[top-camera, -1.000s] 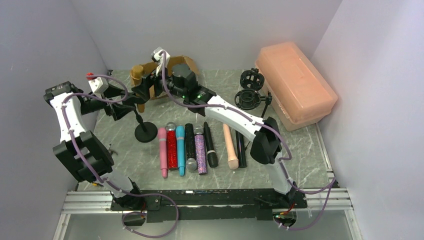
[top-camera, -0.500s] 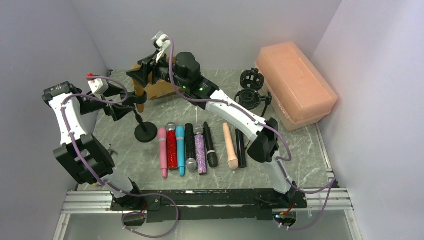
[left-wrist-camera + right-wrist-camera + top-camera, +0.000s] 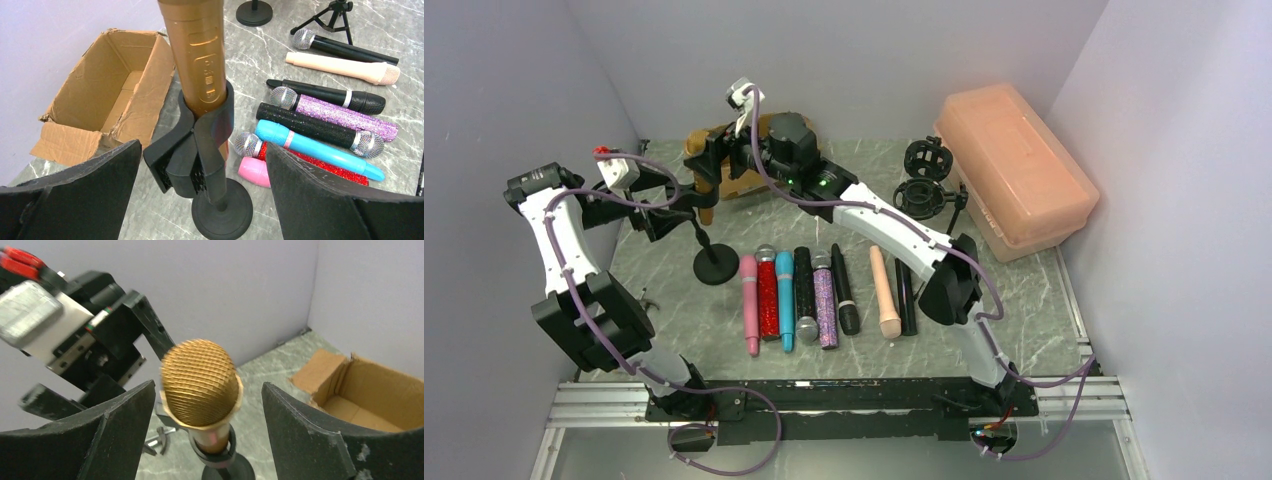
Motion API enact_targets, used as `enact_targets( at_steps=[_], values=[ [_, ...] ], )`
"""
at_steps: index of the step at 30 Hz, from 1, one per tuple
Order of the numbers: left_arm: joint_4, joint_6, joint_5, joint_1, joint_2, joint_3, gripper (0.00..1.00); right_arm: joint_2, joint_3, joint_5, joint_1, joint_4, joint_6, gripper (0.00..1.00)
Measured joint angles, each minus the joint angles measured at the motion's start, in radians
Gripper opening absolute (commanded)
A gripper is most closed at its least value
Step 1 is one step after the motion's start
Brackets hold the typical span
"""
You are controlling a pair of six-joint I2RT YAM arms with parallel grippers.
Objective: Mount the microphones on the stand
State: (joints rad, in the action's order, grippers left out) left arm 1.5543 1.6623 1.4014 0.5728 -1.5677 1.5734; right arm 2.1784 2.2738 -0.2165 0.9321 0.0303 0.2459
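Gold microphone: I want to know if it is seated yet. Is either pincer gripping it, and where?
Nothing is held. The gold microphone sits in the stand's clip; the left pincer and right pincer straddle it open, not touching.

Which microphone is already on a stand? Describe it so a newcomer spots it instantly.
Start at the cardboard box at the back left. Just in front, a black round-based stand clips the gold microphone. It alone stands upright; the other microphones lie flat in a row.
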Motion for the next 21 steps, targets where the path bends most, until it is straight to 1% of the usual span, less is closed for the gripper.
enact_targets(
  at_steps=[3, 5, 15, 17, 21],
  values=[
    [0.000, 0.000, -0.002, 0.001, 0.000, 0.000, 0.99, 0.000, -0.023, 0.009, 0.000, -0.027, -0.003, 0.80],
    [0.000, 0.000, -0.003, 0.001, 0.000, 0.000, 0.99, 0.000, -0.024, 0.009, 0.000, -0.034, -0.002, 0.77],
    [0.000, 0.036, -0.018, 0.002, 0.000, 0.000, 0.99, 0.022, 0.022, -0.030, 0.000, -0.029, 0.030, 0.54],
    [0.000, 0.046, -0.019, 0.002, 0.000, 0.000, 0.96, 0.034, 0.035, -0.036, -0.002, -0.027, 0.039, 0.49],
    [0.000, 0.053, -0.018, 0.002, 0.000, 0.000, 0.89, 0.047, 0.042, -0.046, -0.005, -0.005, 0.058, 0.45]
  ],
)
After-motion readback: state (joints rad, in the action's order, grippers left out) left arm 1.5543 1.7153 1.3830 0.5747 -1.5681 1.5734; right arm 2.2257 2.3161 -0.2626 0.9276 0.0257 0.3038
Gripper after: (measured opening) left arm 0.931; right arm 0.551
